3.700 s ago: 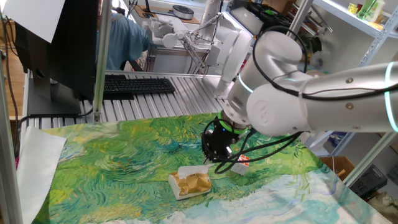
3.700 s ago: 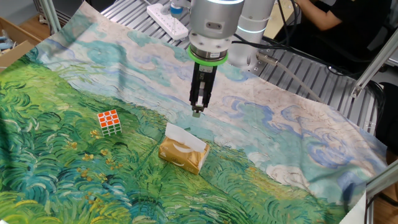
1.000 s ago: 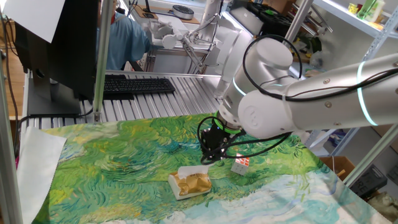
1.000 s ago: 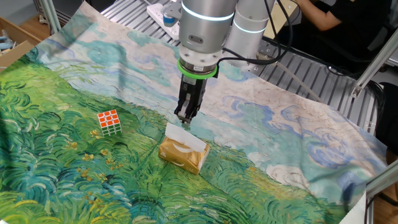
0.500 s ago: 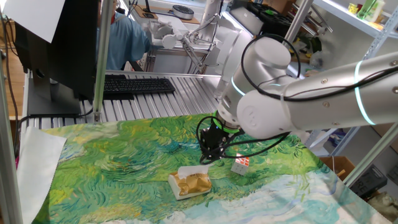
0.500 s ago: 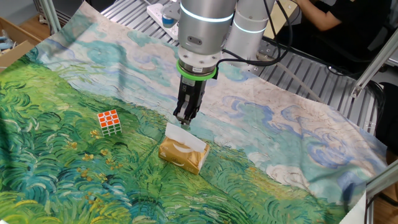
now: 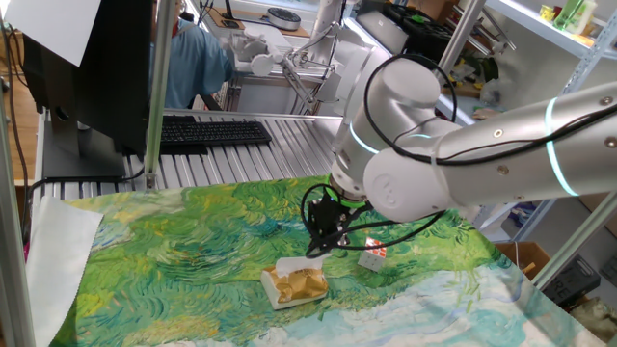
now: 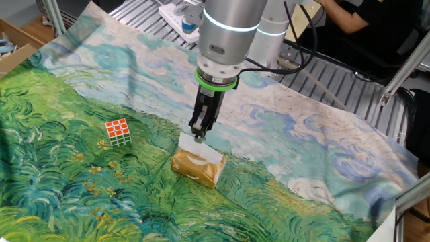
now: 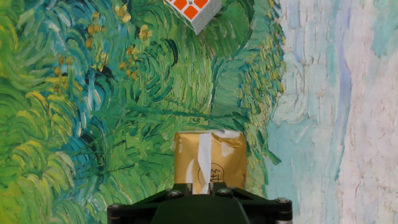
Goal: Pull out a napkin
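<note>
The tan tissue box lies on the painted cloth, and the white napkin sticks up from its top slot. My gripper points straight down, its tips just over the far edge of the napkin. In the hand view the box lies right below me. The napkin runs as a white strip toward the narrow gap between my fingers. The jaws stand slightly apart with nothing held. In the one fixed view the gripper hangs just above the box.
A red-and-white cube sits on the cloth to the left of the box, and it also shows in the hand view. A large white paper sheet lies at the cloth's left edge. A keyboard and a person are behind the table.
The gripper has come down and a little sideways toward the box, from clear above the cloth to just over the napkin. The box, napkin and cube have not moved.
</note>
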`<state>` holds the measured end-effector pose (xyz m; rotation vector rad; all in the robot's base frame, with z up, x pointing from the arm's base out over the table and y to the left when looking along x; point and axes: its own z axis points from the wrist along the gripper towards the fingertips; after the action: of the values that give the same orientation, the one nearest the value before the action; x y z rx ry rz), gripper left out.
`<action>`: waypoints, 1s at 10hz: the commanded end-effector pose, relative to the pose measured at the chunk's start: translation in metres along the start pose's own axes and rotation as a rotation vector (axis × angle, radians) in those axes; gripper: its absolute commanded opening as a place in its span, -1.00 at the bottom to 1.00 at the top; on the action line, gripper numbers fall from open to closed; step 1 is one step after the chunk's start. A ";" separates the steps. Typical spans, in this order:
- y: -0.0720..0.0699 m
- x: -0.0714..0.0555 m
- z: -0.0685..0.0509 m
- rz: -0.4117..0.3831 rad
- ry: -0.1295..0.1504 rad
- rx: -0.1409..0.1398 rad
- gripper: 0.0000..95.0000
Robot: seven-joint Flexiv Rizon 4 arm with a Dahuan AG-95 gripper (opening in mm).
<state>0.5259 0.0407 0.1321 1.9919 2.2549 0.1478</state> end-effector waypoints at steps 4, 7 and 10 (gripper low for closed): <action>0.000 -0.001 0.004 0.018 -0.008 0.002 0.20; -0.008 -0.011 0.016 0.011 -0.017 0.003 0.60; -0.011 -0.012 0.023 0.025 -0.011 0.002 0.60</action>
<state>0.5182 0.0272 0.1091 2.0157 2.2360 0.1435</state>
